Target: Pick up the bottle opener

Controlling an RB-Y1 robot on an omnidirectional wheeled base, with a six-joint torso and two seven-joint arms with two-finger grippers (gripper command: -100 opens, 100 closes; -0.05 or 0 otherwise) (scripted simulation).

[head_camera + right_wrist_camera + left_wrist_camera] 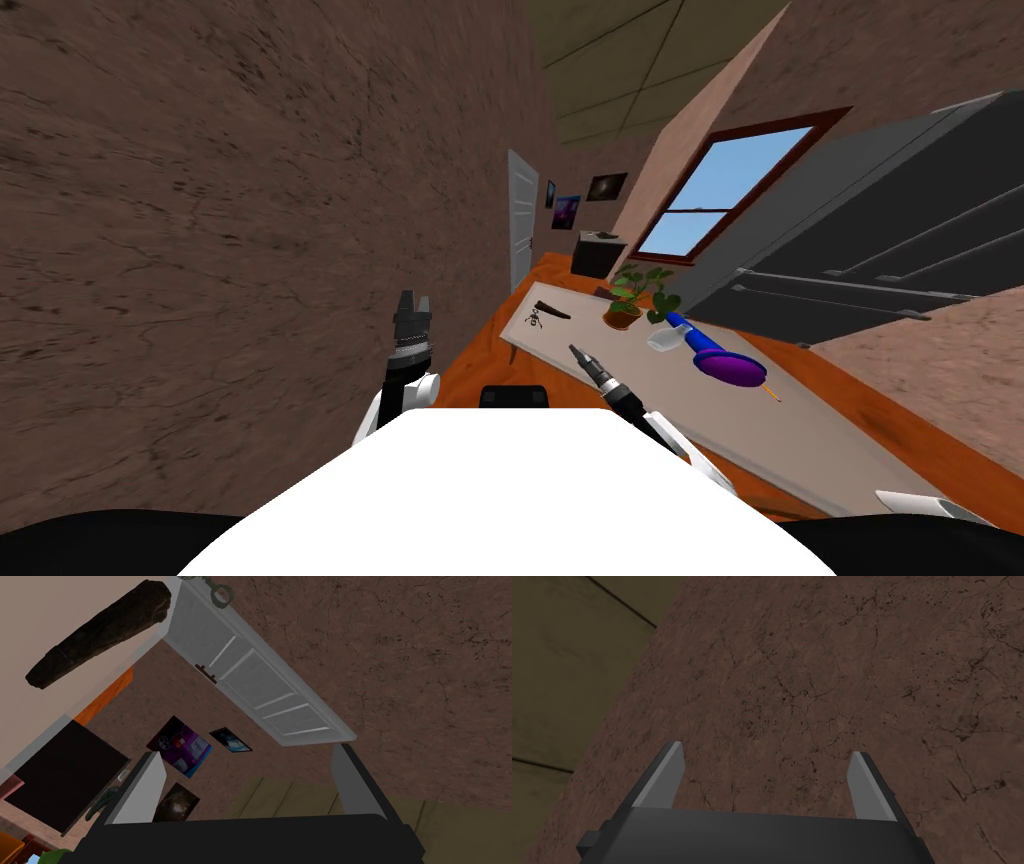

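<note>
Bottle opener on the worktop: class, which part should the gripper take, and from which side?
Probably its slim middle, from straight above: the bottle opener lies flat on the beige worktop, small and thin, with a dark slab close beside it.

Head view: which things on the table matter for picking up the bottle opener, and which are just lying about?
Job: bottle opener, small and dark; right gripper, open, nearest it.
Lying about: dark brown chunk beside the opener; potted plant; blue-handled purple tool; black box; left gripper, open, idle.
</note>
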